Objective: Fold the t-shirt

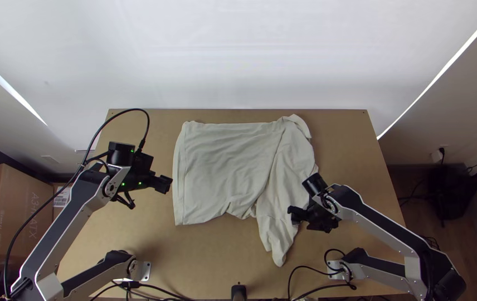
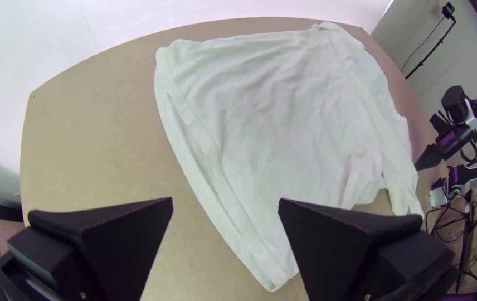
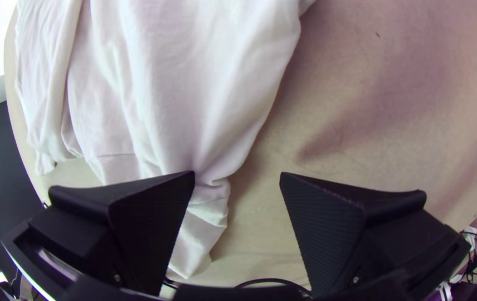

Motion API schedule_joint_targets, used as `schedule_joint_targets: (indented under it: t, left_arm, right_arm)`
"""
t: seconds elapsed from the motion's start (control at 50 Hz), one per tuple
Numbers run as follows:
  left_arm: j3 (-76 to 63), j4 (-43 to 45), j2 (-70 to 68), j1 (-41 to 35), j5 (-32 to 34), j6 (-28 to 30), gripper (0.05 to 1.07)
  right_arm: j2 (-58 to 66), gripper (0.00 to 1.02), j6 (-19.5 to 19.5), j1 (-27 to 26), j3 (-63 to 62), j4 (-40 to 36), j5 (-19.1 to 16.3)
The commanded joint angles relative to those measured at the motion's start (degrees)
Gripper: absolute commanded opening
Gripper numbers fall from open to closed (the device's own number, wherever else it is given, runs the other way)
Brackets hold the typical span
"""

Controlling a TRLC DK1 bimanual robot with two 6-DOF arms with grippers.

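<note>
A whitish t-shirt (image 1: 227, 167) lies on the table, fairly flat at its left and middle, with its right part folded over in wrinkles and a narrow end pointing toward the near edge. My left gripper (image 1: 166, 184) is just left of the shirt's left edge; in the left wrist view the left gripper (image 2: 225, 209) stands open beside the cloth (image 2: 283, 128). My right gripper (image 1: 294, 215) is at the shirt's bunched lower right part. In the right wrist view the right gripper (image 3: 237, 178) is open, one finger overlapping the narrow cloth end (image 3: 199, 223), nothing gripped.
Bare wooden table (image 1: 216, 256) lies in front of the shirt, with more to its left and right. Black cables (image 1: 311, 270) run along the near edge by the right base. A cardboard box (image 1: 13, 212) stands off the table at the left.
</note>
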Motion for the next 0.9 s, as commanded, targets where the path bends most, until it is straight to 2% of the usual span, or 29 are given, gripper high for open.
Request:
schedule_joint_targets:
  t: [0.0, 0.06, 0.1, 0.2, 0.26, 0.36, 0.54, 0.64, 0.78, 0.88]
  left_arm:
    - [-0.65, -0.73, -1.03, 0.39, 0.34, 1.32, 1.03]
    - [-0.3, -0.73, -1.03, 0.48, 0.34, 1.32, 1.03]
    - [-0.21, -0.73, -1.03, 0.48, 0.34, 1.32, 1.03]
    - [0.14, -0.82, -1.03, 0.48, 0.43, 1.32, 1.03]
    - [0.14, -0.82, -1.03, 0.48, 0.34, 1.32, 1.03]
    - [-0.12, -1.78, -1.03, 0.48, 0.34, 2.02, 1.03]
    - [-1.26, -9.52, 0.64, -0.05, 0.08, 10.11, 1.03]
    - [-1.44, -11.89, 3.28, -0.31, -0.36, 11.87, 1.03]
    - [-0.82, -17.78, 7.67, -1.72, -0.45, 11.51, 1.02]
    - [-1.97, -20.77, 10.57, -4.36, -1.41, 8.88, 1.02]
  right_arm:
    - [1.77, 0.7, 0.09, 1.11, -0.48, -0.15, -0.11]
    - [2.3, 0.7, 0.09, 1.28, -0.39, -0.15, -0.55]
    - [2.48, 0.65, 0.01, 1.55, -0.31, -0.15, -0.63]
    - [2.21, 0.26, -0.08, 1.81, -0.22, 1.16, -0.37]
    - [1.25, 0.02, 0.01, 1.72, -0.39, 2.31, 1.56]
    - [-0.42, 0.03, 0.01, 1.37, -0.83, 2.57, 2.27]
    - [-1.83, 0.03, 0.01, 0.58, -0.83, 2.57, 2.18]
    - [-2.09, 0.03, 0.09, 0.58, -0.83, 2.57, 2.27]
    - [-2.62, 0.03, 0.27, 0.58, -0.92, 2.66, 2.35]
    - [-2.97, 0.03, 0.36, 0.58, -1.01, 2.75, 2.44]
